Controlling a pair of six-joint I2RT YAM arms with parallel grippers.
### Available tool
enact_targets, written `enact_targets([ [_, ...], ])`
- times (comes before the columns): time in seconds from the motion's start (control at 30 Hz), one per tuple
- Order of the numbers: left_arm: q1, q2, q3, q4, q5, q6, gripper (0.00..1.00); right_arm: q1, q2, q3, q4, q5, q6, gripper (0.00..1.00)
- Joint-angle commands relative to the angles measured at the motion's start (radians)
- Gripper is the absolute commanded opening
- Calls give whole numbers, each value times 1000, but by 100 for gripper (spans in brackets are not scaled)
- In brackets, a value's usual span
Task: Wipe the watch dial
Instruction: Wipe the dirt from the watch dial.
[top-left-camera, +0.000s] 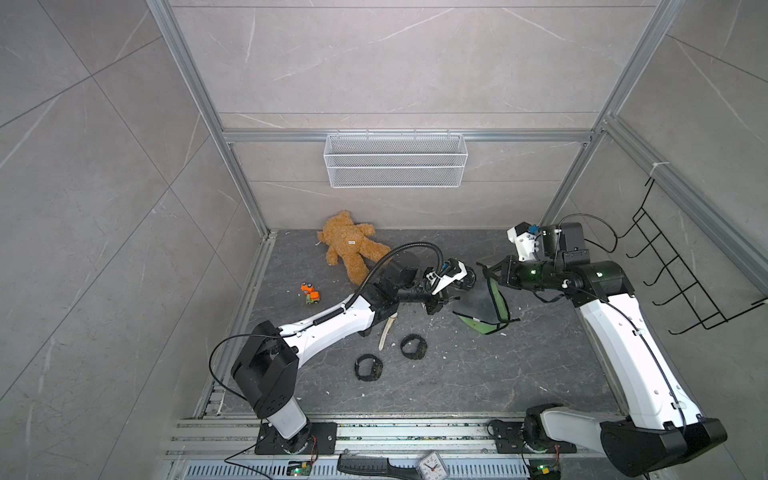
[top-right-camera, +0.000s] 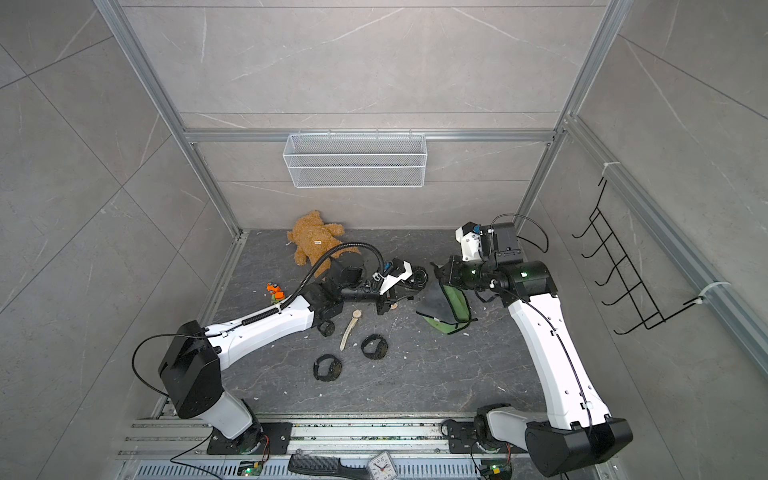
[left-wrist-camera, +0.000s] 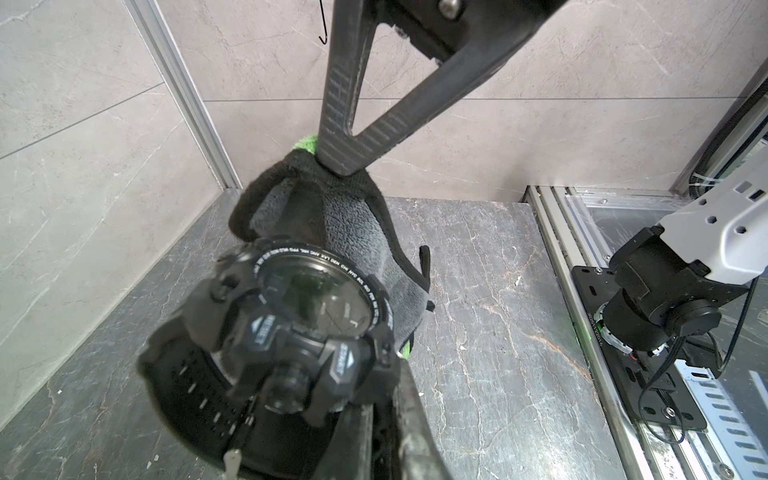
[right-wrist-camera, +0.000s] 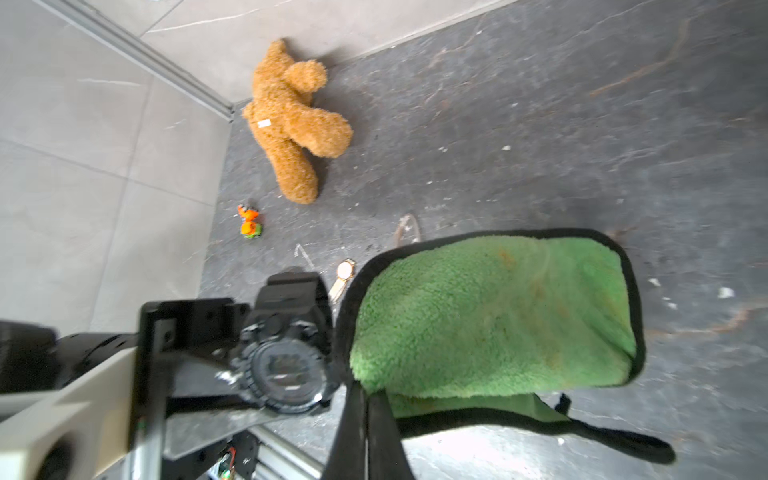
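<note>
Dark stone floor (top-left-camera: 457, 374): teddy bear (top-left-camera: 351, 245), toy truck (top-left-camera: 311, 293), loose watches (top-left-camera: 369, 367).

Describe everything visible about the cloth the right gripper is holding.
The cloth is a fluffy microfibre piece, bright green on one face and grey on the other, edged with black binding. The right gripper is shut on its upper edge, so it hangs folded and draped, its lower part resting on the dark table. Faint orange-brown stains mark the green side. It hangs right beside the black watch in the left gripper.
</note>
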Motion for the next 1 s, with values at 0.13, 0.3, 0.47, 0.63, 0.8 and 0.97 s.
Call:
enact_targets([
  [0.13, 3, 22, 42, 38, -1, 26, 0, 10, -59, -15, 136, -239, 82, 0],
  [0.3, 3, 38, 59, 30, -2, 20, 0, 29, -60, -66, 205, -278, 133, 0],
  [0.47, 3, 38, 61, 35, -3, 16, 0, 48, -50, -119, 243, -283, 152, 0],
  [0.63, 3, 38, 65, 44, -9, 13, 0, 62, -38, -176, 295, -298, 179, 0],
  [0.8, 3, 57, 93, 23, -19, 19, 0, 82, -31, -216, 317, -288, 186, 0],
  [0.97, 3, 67, 108, 29, -21, 21, 0, 82, -27, -268, 298, -240, 174, 0],
])
